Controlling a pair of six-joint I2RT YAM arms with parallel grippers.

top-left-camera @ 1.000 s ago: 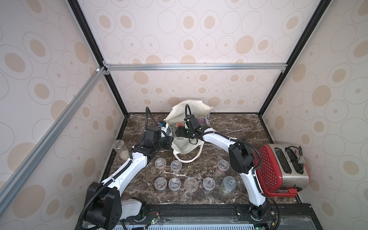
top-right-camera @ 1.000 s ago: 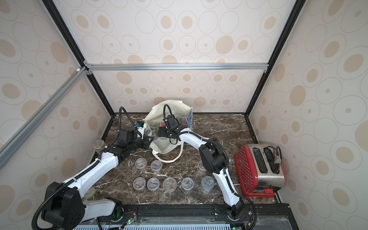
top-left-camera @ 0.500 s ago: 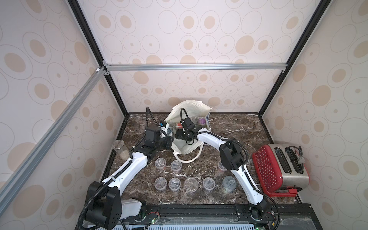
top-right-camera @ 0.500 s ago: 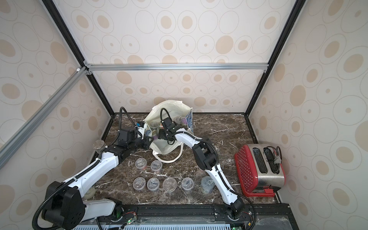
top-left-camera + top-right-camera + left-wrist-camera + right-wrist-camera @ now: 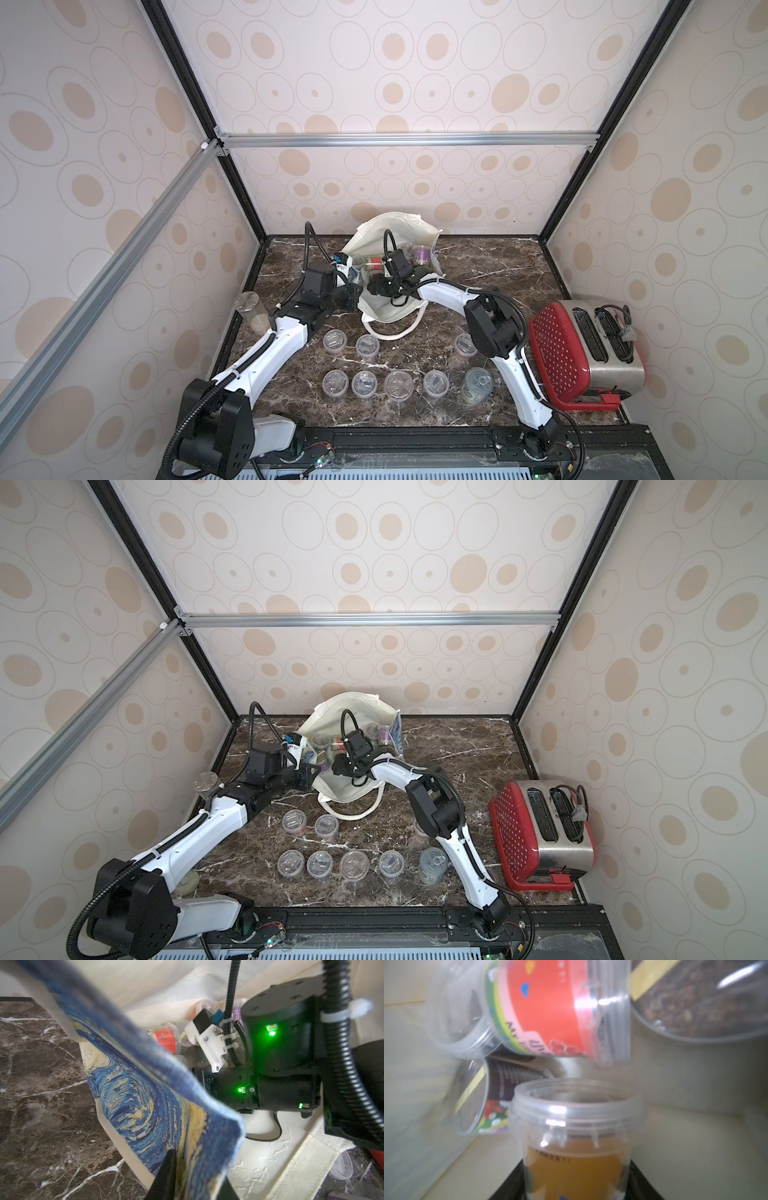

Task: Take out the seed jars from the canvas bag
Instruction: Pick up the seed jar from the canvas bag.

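1 canvas bag (image 5: 390,226) sits open at the back of the marble table (image 5: 498,270), with several seed jars (image 5: 374,262) heaped inside. Its printed rim could slip from the left gripper (image 5: 197,1169), whose jaws pinch it narrowly, and flop over the mouth. Inside the bag, the right gripper (image 5: 577,1184) has its jaws moderately wide against both sides of an orange-labelled seed jar (image 5: 577,1118); lifting may knock the red-labelled jar (image 5: 546,1007) leaning close beside it.
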